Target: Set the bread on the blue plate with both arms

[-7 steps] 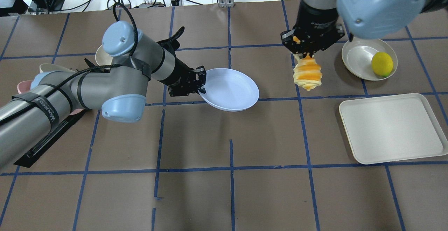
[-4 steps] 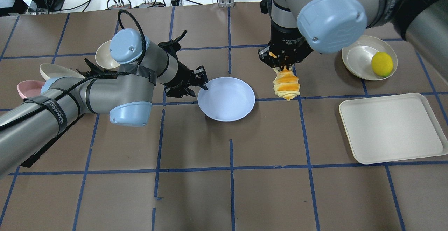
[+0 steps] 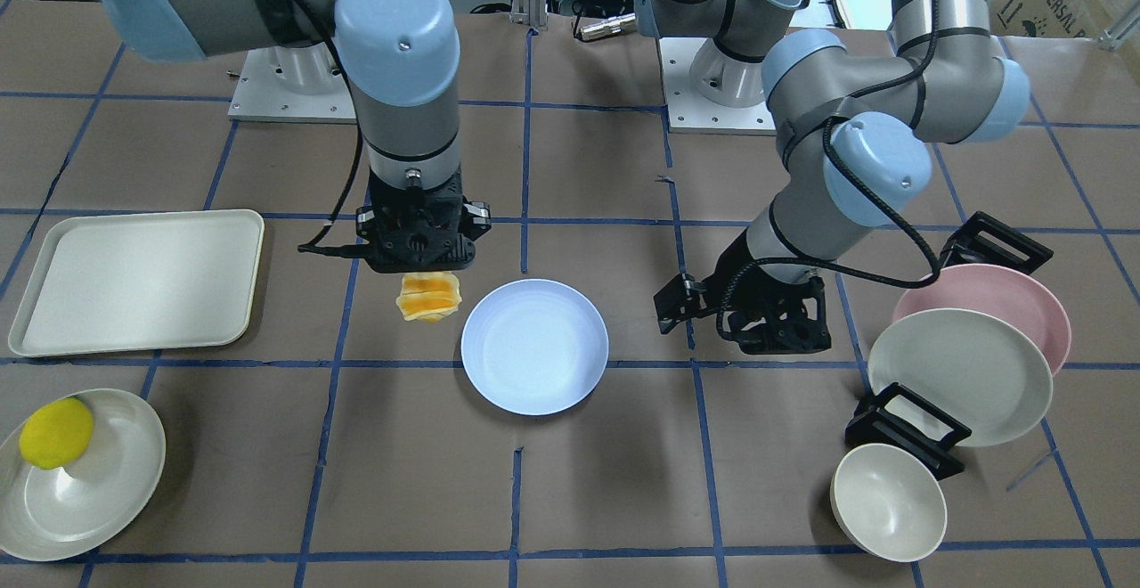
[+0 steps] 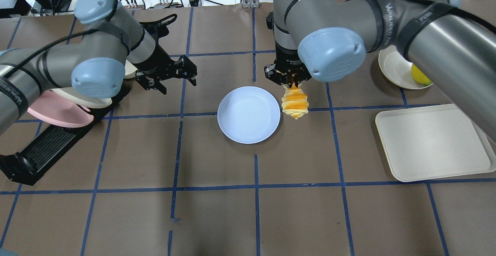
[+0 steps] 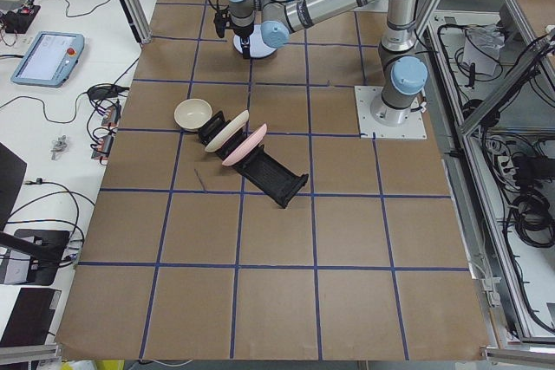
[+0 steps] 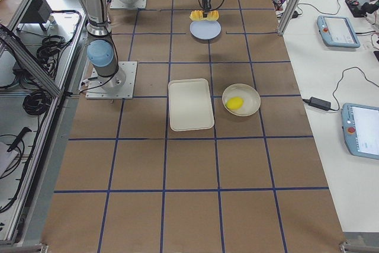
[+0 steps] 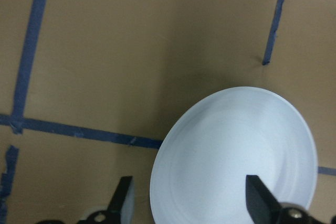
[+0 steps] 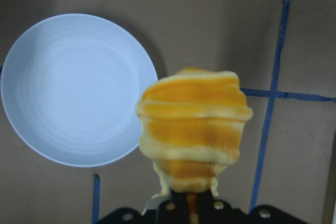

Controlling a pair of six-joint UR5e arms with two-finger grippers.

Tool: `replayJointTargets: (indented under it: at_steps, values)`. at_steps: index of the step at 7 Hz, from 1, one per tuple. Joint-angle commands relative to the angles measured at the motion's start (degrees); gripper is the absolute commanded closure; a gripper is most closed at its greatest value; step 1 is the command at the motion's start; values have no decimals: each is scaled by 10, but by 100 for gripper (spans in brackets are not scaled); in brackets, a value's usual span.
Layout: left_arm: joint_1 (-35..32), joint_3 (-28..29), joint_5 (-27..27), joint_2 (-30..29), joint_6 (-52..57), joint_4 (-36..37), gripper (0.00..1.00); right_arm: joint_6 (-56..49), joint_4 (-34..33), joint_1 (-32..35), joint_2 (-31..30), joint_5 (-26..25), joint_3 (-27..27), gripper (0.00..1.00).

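The blue plate (image 4: pixel 248 115) lies flat on the table near its middle, and is empty; it also shows in the front view (image 3: pixel 534 347). My right gripper (image 4: pixel 292 84) is shut on one end of the striped orange and cream bread (image 4: pixel 295 102), which hangs down just beside the plate's right rim. The right wrist view shows the bread (image 8: pixel 191 124) in front of the plate (image 8: pixel 73 90). My left gripper (image 4: pixel 176 79) is open and empty, apart from the plate on its right. The left wrist view shows the plate (image 7: pixel 236 156) beyond the spread fingers.
A cream tray (image 4: pixel 434 141) lies at the right. A cream plate (image 4: pixel 393 68) with a yellow lemon ball (image 4: pixel 420 75) is behind it. At the left a black dish rack (image 4: pixel 46 147) holds a pink plate (image 4: pixel 58 112) and a cream plate. A cream bowl (image 3: pixel 888 502) stands beside it.
My left gripper set the plate flat, let go of it and drew back to the left. My right arm carried the bread leftwards to the plate's right rim.
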Motion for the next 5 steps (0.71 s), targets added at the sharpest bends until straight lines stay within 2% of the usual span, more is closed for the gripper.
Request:
replayJointTargets:
  at_steps: [1, 2, 4, 5]
  values:
    - [10, 107, 63, 19, 44, -146, 0, 64, -88, 64, 74, -7, 0, 85]
    - [8, 133, 92, 51, 44, -192, 0, 65, -115, 71, 100, -7, 0, 85]
    - [4, 127, 96, 123, 40, -202, 0, 64, -147, 73, 130, -6, 0, 85]
    - [4, 129, 98, 132, 35, -214, 0, 57, -151, 73, 133, -6, 0, 85]
